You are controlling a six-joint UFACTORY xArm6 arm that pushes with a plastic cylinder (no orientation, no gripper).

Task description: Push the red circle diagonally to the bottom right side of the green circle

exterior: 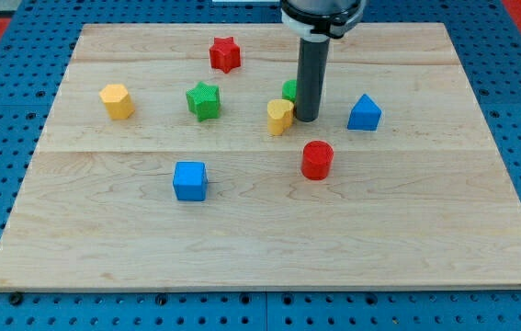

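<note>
The red circle (pixel 317 159) sits on the wooden board, right of the centre. The green circle (pixel 289 90) lies above and a little left of it, mostly hidden behind my dark rod. My tip (pixel 306 119) rests on the board just right of the yellow heart (pixel 279 117), below the green circle and above the red circle, apart from the red circle.
A red star (pixel 225 54) is near the view's top. A green star (pixel 204 100) and a yellow hexagon (pixel 117 101) are at the left. A blue cube (pixel 189 180) is lower left. A blue triangular block (pixel 364 113) is at the right.
</note>
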